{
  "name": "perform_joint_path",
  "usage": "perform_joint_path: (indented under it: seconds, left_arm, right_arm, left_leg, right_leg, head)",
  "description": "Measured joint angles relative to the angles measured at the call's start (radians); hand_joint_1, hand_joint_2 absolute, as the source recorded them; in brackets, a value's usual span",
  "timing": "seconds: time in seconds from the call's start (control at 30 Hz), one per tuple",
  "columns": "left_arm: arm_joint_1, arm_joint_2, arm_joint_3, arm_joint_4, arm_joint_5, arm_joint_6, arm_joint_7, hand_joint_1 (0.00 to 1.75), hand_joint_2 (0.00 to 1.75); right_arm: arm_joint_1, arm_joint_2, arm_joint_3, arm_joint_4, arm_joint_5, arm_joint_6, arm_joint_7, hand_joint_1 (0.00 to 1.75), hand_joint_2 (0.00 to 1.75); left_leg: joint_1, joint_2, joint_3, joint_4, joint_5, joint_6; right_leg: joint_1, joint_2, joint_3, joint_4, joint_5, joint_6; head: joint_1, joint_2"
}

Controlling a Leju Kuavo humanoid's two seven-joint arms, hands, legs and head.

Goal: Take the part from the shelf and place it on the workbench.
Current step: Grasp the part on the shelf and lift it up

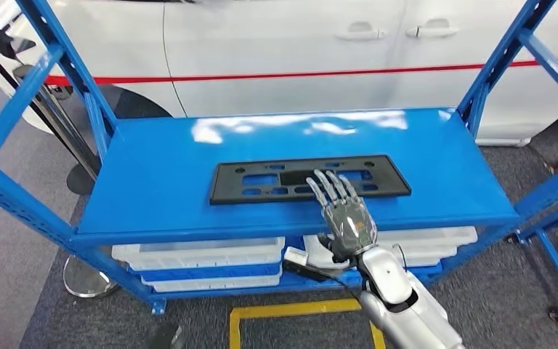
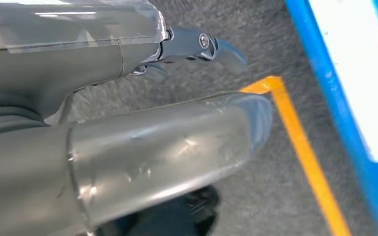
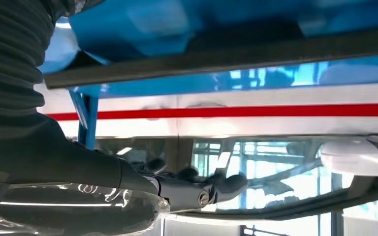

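The part point(image 1: 261, 180) is a flat black rectangular frame with cut-outs, lying on the top blue shelf point(image 1: 160, 189) near its front edge. My right hand point(image 1: 345, 214) reaches up from below the shelf front. Its fingers are spread flat over the part's near edge, right of the middle, and nothing is gripped. In the right wrist view the part's dark edge point(image 3: 226, 59) runs just past my right hand point(image 3: 197, 191). My left hand point(image 2: 128, 123) hangs over the grey floor with its fingers apart and nothing in it.
Blue slanted shelf uprights point(image 1: 73, 65) point(image 1: 498, 62) stand at both ends. White bins point(image 1: 203, 254) sit on the lower level. A white car point(image 1: 298, 43) with a red stripe is parked behind the shelf. Yellow tape point(image 1: 290, 311) marks the grey carpet in front.
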Motion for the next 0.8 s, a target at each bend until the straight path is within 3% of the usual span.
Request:
perform_joint_path:
  seconds: [0.07, 0.1, 0.13, 0.2, 0.23, 0.3, 0.43, 0.5, 0.57, 0.6, 0.63, 0.67, 0.73, 0.8]
  left_arm:
    - [-0.001, 0.000, -0.001, 0.001, 0.001, 0.000, 0.000, 0.00, 0.00]
    - [0.000, 0.000, -0.001, 0.002, 0.002, 0.000, 0.000, 0.00, 0.00]
    - [0.002, 0.000, -0.001, 0.002, 0.002, 0.000, 0.000, 0.00, 0.00]
    - [0.003, 0.000, -0.002, 0.003, 0.004, 0.000, 0.000, 0.00, 0.00]
    - [0.002, 0.000, -0.002, 0.003, 0.006, 0.001, 0.000, 0.00, 0.00]
    - [0.000, 0.000, -0.003, 0.004, 0.009, 0.001, 0.000, 0.00, 0.00]
    - [-0.003, 0.000, -0.007, 0.005, 0.014, 0.005, 0.000, 0.00, 0.00]
    - [-0.007, -0.001, -0.009, 0.006, 0.017, 0.014, 0.002, 0.00, 0.00]
    - [-0.009, -0.004, -0.012, 0.007, 0.019, 0.023, 0.006, 0.00, 0.00]
    - [-0.008, -0.006, -0.015, 0.007, 0.019, 0.027, 0.009, 0.00, 0.00]
    - [-0.008, -0.007, -0.018, 0.007, 0.021, 0.030, 0.011, 0.00, 0.00]
    - [-0.008, -0.007, -0.020, 0.007, 0.024, 0.032, 0.012, 0.00, 0.00]
    - [-0.012, -0.008, -0.022, 0.008, 0.031, 0.034, 0.010, 0.00, 0.00]
    - [-0.018, -0.008, -0.024, 0.010, 0.035, 0.035, 0.005, 0.00, 0.00]
  right_arm:
    - [0.003, 0.000, 0.000, 0.000, 0.000, 0.001, 0.000, 0.00, 1.75]
    - [0.005, 0.000, 0.000, 0.000, 0.000, 0.002, 0.000, 0.00, 1.75]
    - [0.007, 0.000, 0.000, 0.000, 0.000, 0.003, 0.001, 0.00, 1.75]
    - [0.008, -0.001, 0.000, 0.000, 0.001, 0.006, 0.003, 0.00, 1.75]
    - [0.008, -0.001, 0.000, 0.000, 0.002, 0.007, 0.004, 0.00, 1.75]
    - [0.009, -0.001, 0.000, -0.001, 0.003, 0.006, 0.006, 0.00, 1.75]
    - [0.012, -0.002, 0.000, -0.005, 0.007, 0.000, 0.005, 0.00, 1.75]
    - [0.013, -0.001, 0.000, -0.007, 0.008, -0.003, -0.004, 0.00, 1.75]
    - [0.015, -0.001, 0.002, -0.006, 0.008, -0.005, -0.018, 0.00, 1.75]
    - [0.016, -0.001, 0.004, -0.005, 0.008, -0.005, -0.026, 0.00, 1.75]
    - [0.016, -0.001, 0.006, -0.003, 0.008, -0.005, -0.033, 0.00, 1.75]
    - [0.016, -0.001, 0.011, -0.002, 0.009, -0.005, -0.041, 0.00, 1.75]
    - [0.016, -0.001, 0.023, -0.001, 0.009, -0.005, -0.054, 0.00, 1.75]
    - [0.015, -0.001, 0.041, 0.002, 0.008, -0.007, -0.063, 0.00, 1.75]
  left_leg:
    - [0.002, 0.000, 0.011, 0.000, -0.011, 0.000]
    - [0.004, -0.001, 0.019, 0.000, -0.018, -0.003]
    - [0.007, -0.001, 0.027, 0.001, -0.025, -0.007]
    - [0.014, -0.002, 0.043, 0.005, -0.041, -0.019]
    - [0.016, -0.003, 0.049, 0.010, -0.049, -0.027]
    - [0.015, -0.003, 0.053, 0.017, -0.061, -0.044]
    - [0.018, 0.000, 0.046, 0.056, -0.080, -0.068]
    - [0.019, 0.002, -0.004, 0.148, -0.123, -0.072]
    - [0.018, 0.002, -0.080, 0.268, -0.172, -0.073]
    - [0.018, 0.002, -0.106, 0.297, -0.178, -0.072]
    - [0.018, 0.002, -0.114, 0.290, -0.164, -0.069]
    - [0.016, 0.002, -0.104, 0.246, -0.128, -0.063]
    - [0.009, 0.003, -0.061, 0.116, -0.047, -0.046]
    - [0.000, 0.002, -0.036, 0.044, -0.026, -0.035]
  right_leg:
    - [-0.009, -0.001, -0.078, 0.094, -0.048, 0.013]
    - [-0.014, -0.001, -0.101, 0.107, -0.053, 0.019]
    - [-0.020, -0.002, -0.108, 0.087, -0.034, 0.025]
    - [-0.031, -0.004, -0.081, -0.033, 0.063, 0.036]
    - [-0.033, -0.006, -0.066, -0.091, 0.098, 0.037]
    - [-0.031, -0.007, -0.054, -0.146, 0.128, 0.026]
    - [-0.029, -0.004, -0.043, -0.143, 0.131, -0.009]
    - [-0.027, -0.005, -0.037, -0.144, 0.128, -0.019]
    - [-0.021, -0.005, -0.035, -0.144, 0.124, -0.025]
    - [-0.018, -0.005, -0.033, -0.144, 0.121, -0.028]
    - [-0.015, -0.004, -0.030, -0.144, 0.118, -0.030]
    - [-0.012, -0.003, -0.025, -0.144, 0.115, -0.030]
    - [-0.007, -0.002, -0.014, -0.144, 0.108, -0.029]
    - [-0.005, -0.002, -0.010, -0.144, 0.102, -0.021]
  head:
    - [0.000, 0.000]
    - [0.000, 0.000]
    - [0.000, 0.000]
    - [0.000, 0.000]
    - [0.000, 0.000]
    - [0.000, 0.000]
    - [-0.001, 0.000]
    - [-0.001, 0.000]
    - [-0.001, 0.000]
    - [-0.001, 0.000]
    - [-0.001, 0.000]
    - [-0.001, 0.000]
    - [-0.001, 0.000]
    - [-0.001, 0.000]
